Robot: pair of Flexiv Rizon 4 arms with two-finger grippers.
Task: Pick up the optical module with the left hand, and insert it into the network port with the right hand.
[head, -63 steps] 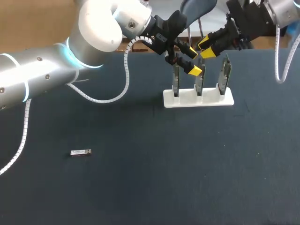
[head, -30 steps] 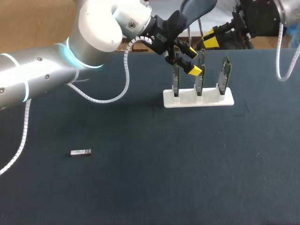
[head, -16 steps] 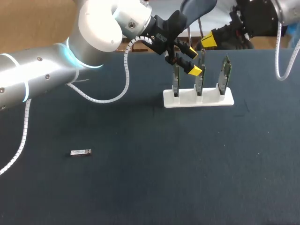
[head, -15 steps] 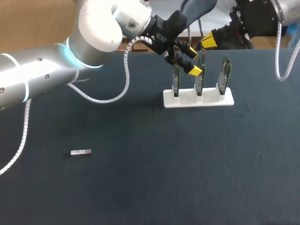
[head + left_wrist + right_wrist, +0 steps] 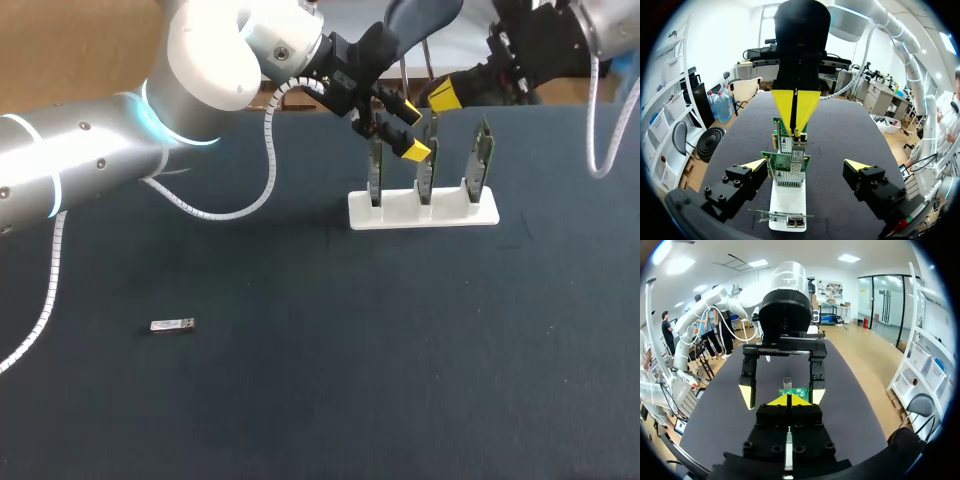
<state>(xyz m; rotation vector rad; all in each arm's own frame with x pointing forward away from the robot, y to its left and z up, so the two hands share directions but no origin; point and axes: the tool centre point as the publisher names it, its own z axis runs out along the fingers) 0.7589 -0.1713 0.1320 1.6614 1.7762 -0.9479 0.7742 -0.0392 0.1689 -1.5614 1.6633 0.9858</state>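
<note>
Optical module [image 5: 172, 325] lies flat on tabletop [image 5: 300, 400], well apart from both tools. Left tool [image 5: 409, 129] spread wide, empty, at network cards [image 5: 425, 172] standing in white holder [image 5: 423, 211]. Right tool [image 5: 444, 96] fingers together, empty, near cards.

The optical module [image 5: 172, 325] (tiny) shows no detail.

You'll find the stand [image 5: 423, 209] far back on the table [image 5: 330, 380], right of middle, with three boards [image 5: 426, 170] upright in it side by side. The module [image 5: 172, 325] lies flat, well apart, at the front left. Your left gripper [image 5: 410, 129] hangs above the stand's left end, and the right gripper [image 5: 444, 96] is up behind the middle board.
</note>
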